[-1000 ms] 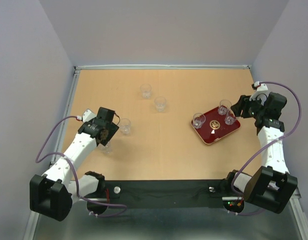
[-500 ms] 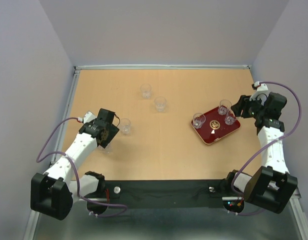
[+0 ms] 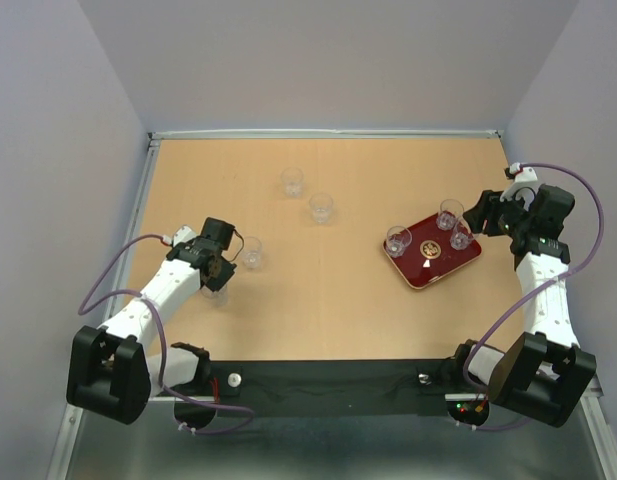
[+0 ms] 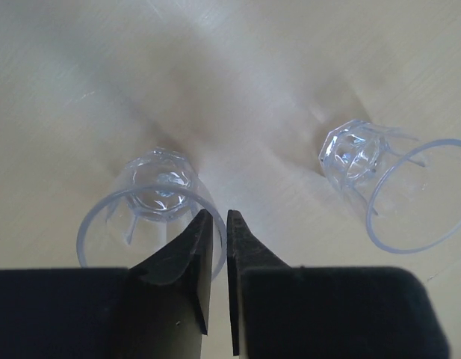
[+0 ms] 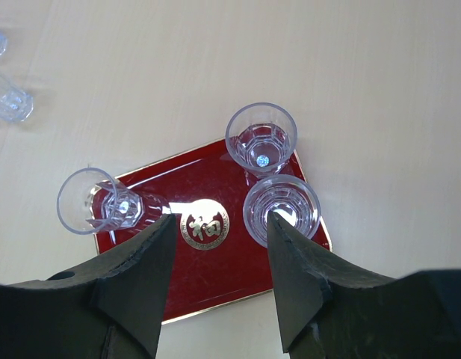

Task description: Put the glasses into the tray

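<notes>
Three of seven small clear tumblers [image 5: 261, 140] are set on the glossy dark-red rectangular tray [image 5: 215, 277]; a fourth tumbler [image 4: 148, 213] is pinched by the left gripper [image 4: 217, 218], right gripper [image 5: 220, 218] spread wide.

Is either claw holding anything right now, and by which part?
Left claw pinches a glass by the wall at its rim; right claw is open, holding nothing.

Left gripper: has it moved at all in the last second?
Yes. In the top view the left gripper, closed on a glass at its rim, has shifted slightly down, toward the table top.
</notes>
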Motion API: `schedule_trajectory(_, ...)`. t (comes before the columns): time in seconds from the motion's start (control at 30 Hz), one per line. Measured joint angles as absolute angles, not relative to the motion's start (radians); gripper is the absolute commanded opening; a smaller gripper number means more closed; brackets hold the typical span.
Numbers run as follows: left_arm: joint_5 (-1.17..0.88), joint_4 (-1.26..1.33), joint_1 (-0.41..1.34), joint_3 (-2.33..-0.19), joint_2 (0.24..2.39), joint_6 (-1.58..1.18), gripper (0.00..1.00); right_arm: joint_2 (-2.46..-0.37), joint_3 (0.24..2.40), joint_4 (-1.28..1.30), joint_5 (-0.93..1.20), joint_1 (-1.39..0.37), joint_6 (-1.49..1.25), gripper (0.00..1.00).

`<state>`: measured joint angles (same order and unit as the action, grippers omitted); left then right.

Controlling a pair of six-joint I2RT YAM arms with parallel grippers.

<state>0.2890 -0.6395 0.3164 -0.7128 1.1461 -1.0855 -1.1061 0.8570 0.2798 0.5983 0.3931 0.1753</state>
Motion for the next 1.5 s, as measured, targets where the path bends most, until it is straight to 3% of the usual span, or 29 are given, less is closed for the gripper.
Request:
schedule_trajectory(0.27, 0.282, -0.636, 0.316, -0.713, 1.146, -1.045, 0.00, -1.106, 0.857, 0.279, 0.594, 0.393, 0.175, 0.57)
schedule_trajectory(0.63, 0.095, -0.566, 0.312, -0.713, 1.061, -0.833, 0.00, -1.106, 0.857, 0.279, 0.593, 0.393, 0.175, 0.57)
schedule_trajectory(1.03, -0.329, -0.420, 0.331, -0.713, 0.886, -0.575, 0.00, -1.106, 0.857, 0.279, 0.587, 0.393, 0.175, 0.57)
schedule_trajectory(1.23, -0.506, -0.318, 0.536, -0.755, 0.903, -0.449, 0.00, -1.106, 0.857, 0.280, 0.603, 0.393, 0.178, 0.59)
schedule_trajectory(1.5, -0.541, -0.232, 0.835, -1.001, 1.148, -0.251, 0.00, -1.106, 0.857, 0.281, 0.658, 0.393, 0.188, 0.59)
